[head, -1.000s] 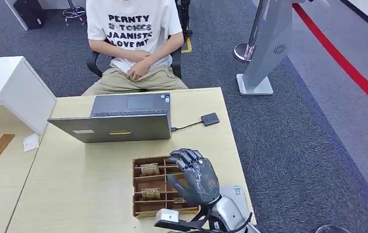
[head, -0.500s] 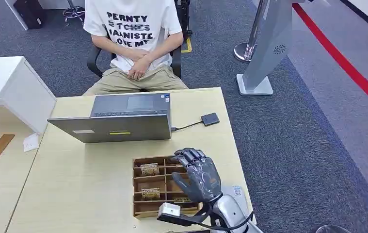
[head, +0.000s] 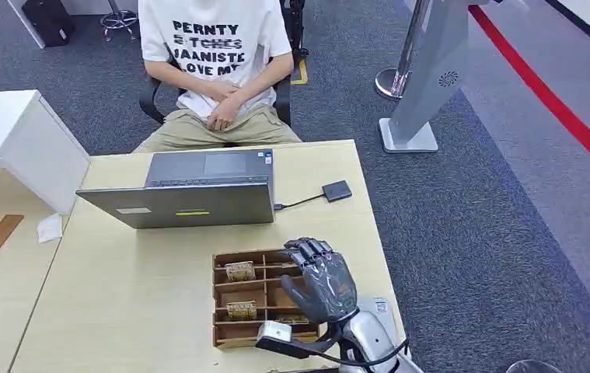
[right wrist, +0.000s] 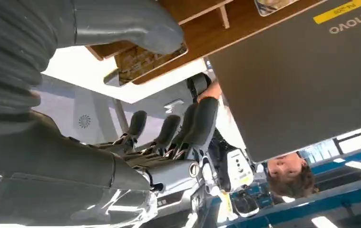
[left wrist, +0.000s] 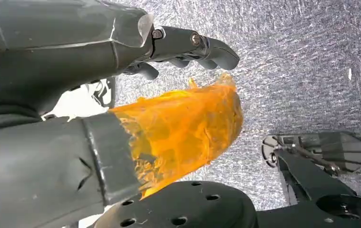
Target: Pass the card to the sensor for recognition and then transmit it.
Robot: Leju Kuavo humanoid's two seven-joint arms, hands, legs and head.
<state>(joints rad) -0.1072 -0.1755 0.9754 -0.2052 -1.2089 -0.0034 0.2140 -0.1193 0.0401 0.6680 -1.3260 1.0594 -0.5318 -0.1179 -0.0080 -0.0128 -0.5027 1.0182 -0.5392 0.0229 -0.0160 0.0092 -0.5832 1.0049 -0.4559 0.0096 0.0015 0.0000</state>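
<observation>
My right hand (head: 321, 281) hangs over the right side of the wooden tray (head: 221, 339), which sits near the front edge of the table (head: 120, 303). My fingers (head: 307, 250) are spread apart and a little bent, and my thumb (head: 290, 291) sticks out to the side. I am not holding anything in this hand. In the right wrist view my thumb (right wrist: 135, 28) is just above one slot of the tray (right wrist: 202, 33).

The tray has rows of slots. One card (head: 240, 270) stands in a slot near the back of the tray, and another card (head: 240, 309) stands in a slot closer to the front. My hand touches neither one.

The grey laptop (head: 190, 190) sits behind the tray, near the back edge of the table. A wire runs from it to the small black sensor (head: 336, 190) by the right edge of the table.

A person (head: 214, 54) sits in a chair past the back edge, hands in lap.

My left hand (left wrist: 121, 118) hangs over the grey carpet (left wrist: 302, 71). It holds nothing, with the fingers (left wrist: 202, 45) a little curled.
</observation>
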